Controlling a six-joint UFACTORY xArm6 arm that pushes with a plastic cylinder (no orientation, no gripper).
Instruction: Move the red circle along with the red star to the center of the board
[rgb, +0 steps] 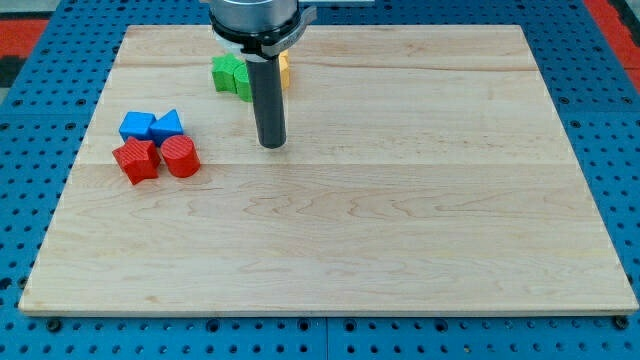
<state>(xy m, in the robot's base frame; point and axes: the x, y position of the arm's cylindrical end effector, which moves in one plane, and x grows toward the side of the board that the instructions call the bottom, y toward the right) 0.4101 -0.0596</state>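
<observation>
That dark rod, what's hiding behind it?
Behind the rod, a green block shows on its left and a yellow block peeks out on its right; their shapes are partly covered.

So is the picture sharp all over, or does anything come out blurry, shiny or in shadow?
Camera view: even, soft light, no strong glare on the wooden board. The red star, red circle and rod tip look sharp, with only faint shadows. The rod hides part of the green block and most of the yellow one.

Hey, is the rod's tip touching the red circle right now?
Apart. The camera view shows bare board between my tip and the red circle, which sits to the view's left beside the red star.
</observation>
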